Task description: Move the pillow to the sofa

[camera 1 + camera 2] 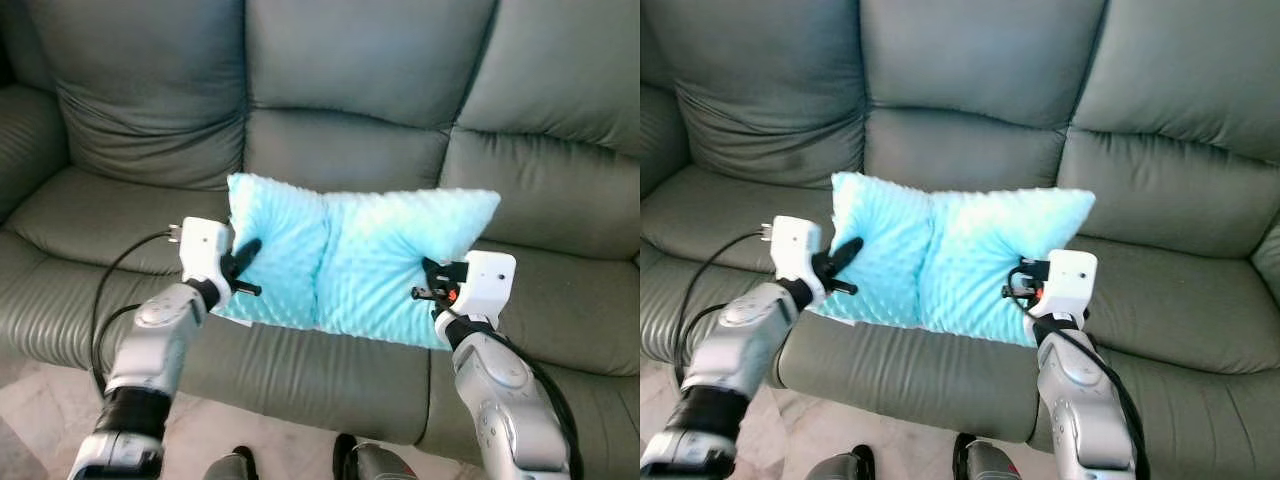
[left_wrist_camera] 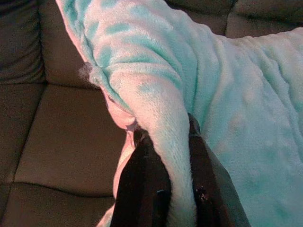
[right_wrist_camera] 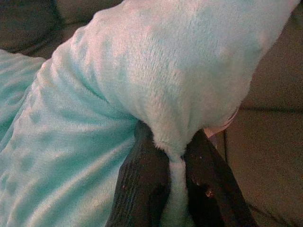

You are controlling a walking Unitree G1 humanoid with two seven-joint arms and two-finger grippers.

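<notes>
A fluffy turquoise pillow point(image 1: 350, 260) with a dotted texture hangs between my two arms, over the front of the grey leather sofa's seat point(image 1: 100, 215). My left gripper point(image 1: 243, 268) is shut on the pillow's left edge, and in the left wrist view its black fingers point(image 2: 142, 189) pinch a fold of the fabric point(image 2: 165, 142). On the right edge my right gripper point(image 1: 428, 285) is shut too; its fingers point(image 3: 142, 184) squeeze the middle of that edge. The pillow sags with a crease down its middle.
The sofa's back cushions point(image 1: 360, 60) rise behind the pillow, and seat cushions spread to both sides point(image 1: 570, 300). A black cable point(image 1: 110, 290) loops from my left wrist. Pale floor point(image 1: 30, 400) shows below the sofa's front edge, with my feet point(image 1: 355, 460) near it.
</notes>
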